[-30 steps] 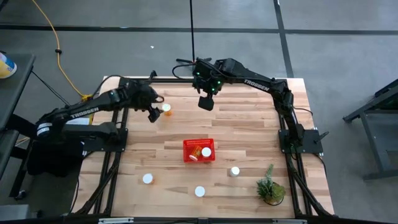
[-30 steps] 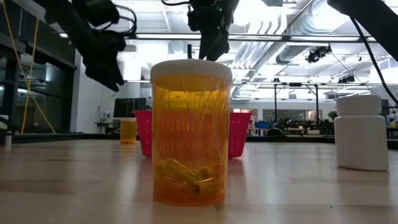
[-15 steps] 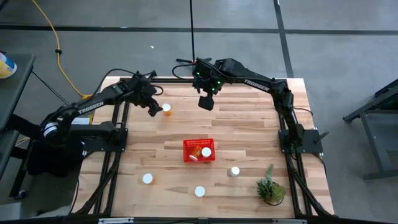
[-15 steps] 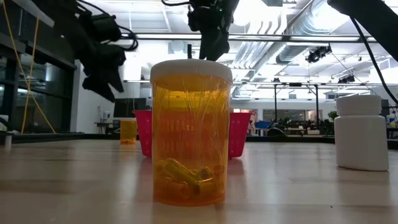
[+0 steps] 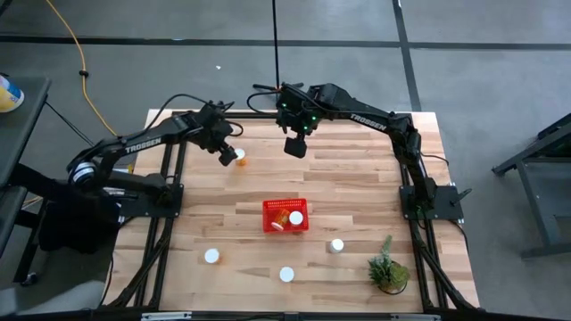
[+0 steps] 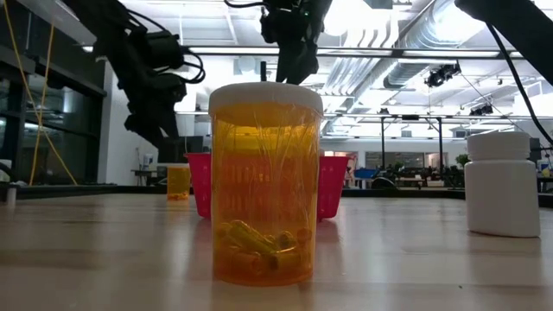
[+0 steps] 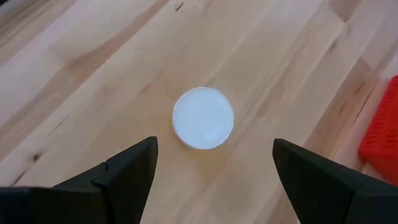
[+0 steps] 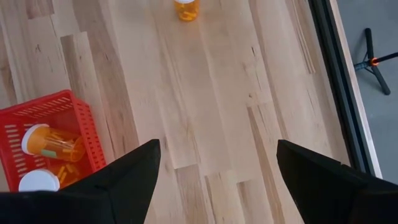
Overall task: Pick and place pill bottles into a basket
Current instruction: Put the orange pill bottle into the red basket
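A pill bottle (image 5: 240,159) with an orange body and a white cap (image 7: 203,117) stands upright on the table at the far left. My left gripper (image 7: 214,147) is open just above it, one finger on either side of the cap, touching nothing; it also shows in the high view (image 5: 229,153). The red mesh basket (image 5: 285,215) sits mid-table and holds two bottles (image 8: 53,144). Three more white-capped bottles stand nearer the front: (image 5: 211,256), (image 5: 286,275), (image 5: 336,245). My right gripper (image 5: 295,145) is open and empty, high over the far middle of the table.
A small green potted plant (image 5: 389,270) stands at the front right. In the low view an orange bottle (image 6: 266,183) stands close in front, with a white bottle (image 6: 501,183) to its right. Bare wood lies between the far bottle and the basket.
My left gripper has come down a little, toward the far-left bottle, and now hangs over its cap. The bottle has not moved. My right arm has kept still.
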You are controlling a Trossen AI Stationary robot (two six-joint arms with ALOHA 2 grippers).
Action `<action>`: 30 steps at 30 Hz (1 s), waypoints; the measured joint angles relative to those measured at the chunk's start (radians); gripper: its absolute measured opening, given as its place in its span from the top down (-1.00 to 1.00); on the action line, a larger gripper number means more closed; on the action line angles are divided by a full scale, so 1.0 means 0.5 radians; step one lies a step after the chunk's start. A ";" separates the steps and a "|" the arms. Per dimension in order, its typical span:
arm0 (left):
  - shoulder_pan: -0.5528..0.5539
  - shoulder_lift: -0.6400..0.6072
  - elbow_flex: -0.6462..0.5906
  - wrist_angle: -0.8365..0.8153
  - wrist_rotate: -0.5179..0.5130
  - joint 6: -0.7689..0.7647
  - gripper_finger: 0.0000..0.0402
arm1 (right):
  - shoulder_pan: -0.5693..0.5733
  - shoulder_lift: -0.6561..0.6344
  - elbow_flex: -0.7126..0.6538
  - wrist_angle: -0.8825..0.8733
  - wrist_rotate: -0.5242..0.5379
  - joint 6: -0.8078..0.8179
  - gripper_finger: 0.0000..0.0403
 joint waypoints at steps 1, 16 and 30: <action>0.000 0.017 0.011 0.001 0.001 0.003 -0.76 | 0.000 0.000 0.000 0.000 0.001 0.002 -0.55; 0.000 0.204 0.134 -0.031 -0.047 0.031 -0.76 | -0.001 0.000 0.000 -0.027 0.001 0.066 -0.55; -0.034 0.346 0.133 -0.019 0.012 -0.033 -0.76 | -0.001 0.000 0.000 -0.029 0.059 0.109 -0.55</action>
